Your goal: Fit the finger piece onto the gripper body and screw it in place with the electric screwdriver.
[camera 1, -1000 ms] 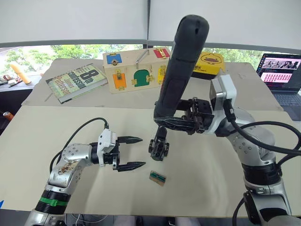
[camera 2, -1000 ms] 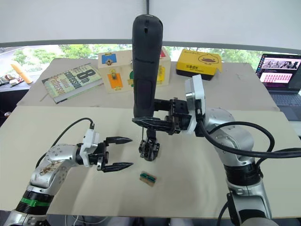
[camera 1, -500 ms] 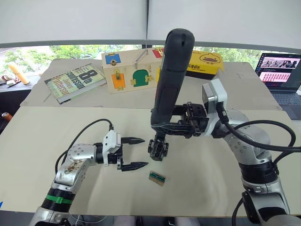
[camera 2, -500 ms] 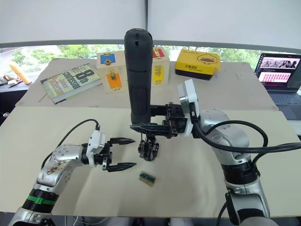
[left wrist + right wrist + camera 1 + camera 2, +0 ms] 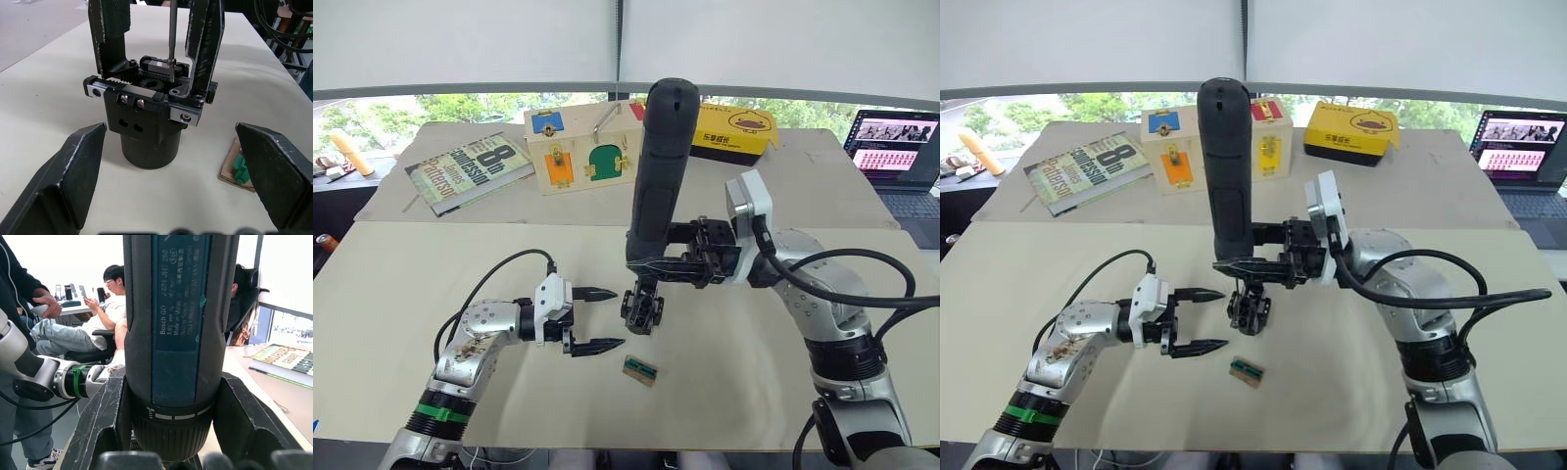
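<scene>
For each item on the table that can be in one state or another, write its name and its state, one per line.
electric screwdriver: upright, clamped in the right gripper, bit down on the gripper body.
gripper body: standing on its round base, two fingers up.
left gripper: open, beside the gripper body, holding nothing.
laptop: open, screen lit.
book: closed, lying flat.

Counts around the gripper body (image 5: 643,307), one unit: 1 electric screwdriver (image 5: 657,176) above it, 1 green-topped block (image 5: 641,370) just beside it, 1 book (image 5: 472,169), 1 wooden latch box (image 5: 590,147), 1 yellow box (image 5: 735,129) and 1 laptop (image 5: 897,152) behind it.
</scene>
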Motion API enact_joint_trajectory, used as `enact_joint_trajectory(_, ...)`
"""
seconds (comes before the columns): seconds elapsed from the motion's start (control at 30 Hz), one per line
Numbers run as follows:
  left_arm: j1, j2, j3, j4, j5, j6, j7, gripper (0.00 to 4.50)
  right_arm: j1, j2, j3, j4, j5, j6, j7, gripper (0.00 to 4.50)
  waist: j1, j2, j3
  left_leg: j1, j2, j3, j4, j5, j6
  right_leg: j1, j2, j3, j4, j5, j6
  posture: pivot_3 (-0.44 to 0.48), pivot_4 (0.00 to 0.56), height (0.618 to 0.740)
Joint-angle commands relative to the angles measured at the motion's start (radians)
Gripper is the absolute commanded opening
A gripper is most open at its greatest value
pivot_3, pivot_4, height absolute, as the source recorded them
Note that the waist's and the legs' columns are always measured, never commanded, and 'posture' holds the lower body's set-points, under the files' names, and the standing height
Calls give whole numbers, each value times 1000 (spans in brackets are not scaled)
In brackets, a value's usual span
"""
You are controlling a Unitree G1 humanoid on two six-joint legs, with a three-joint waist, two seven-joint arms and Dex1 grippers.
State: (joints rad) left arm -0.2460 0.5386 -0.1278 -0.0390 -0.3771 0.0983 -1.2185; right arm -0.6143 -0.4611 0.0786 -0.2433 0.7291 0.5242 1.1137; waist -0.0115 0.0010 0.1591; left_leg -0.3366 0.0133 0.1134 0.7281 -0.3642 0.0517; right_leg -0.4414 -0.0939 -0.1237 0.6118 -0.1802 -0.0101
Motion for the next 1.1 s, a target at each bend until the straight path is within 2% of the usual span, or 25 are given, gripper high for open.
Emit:
enact_joint_trajectory(0.03, -5, -3, 1, -13, -3, -18, -2, 4500, -3, 8, -13, -30, 7, -34, 14, 1895, 0, 0, 0, 0, 0, 0, 0, 0, 0, 0, 0, 0, 0, 0, 0, 0, 150, 740)
enact_joint_trajectory(1.1, 8, -7, -7, -14, -2, -19, 3, 4500, 13, -4, -28, -48, 6, -25, 12, 1895, 0, 0, 0, 0, 0, 0, 0, 0, 0, 0, 0, 0, 0, 0, 0, 0, 150, 740)
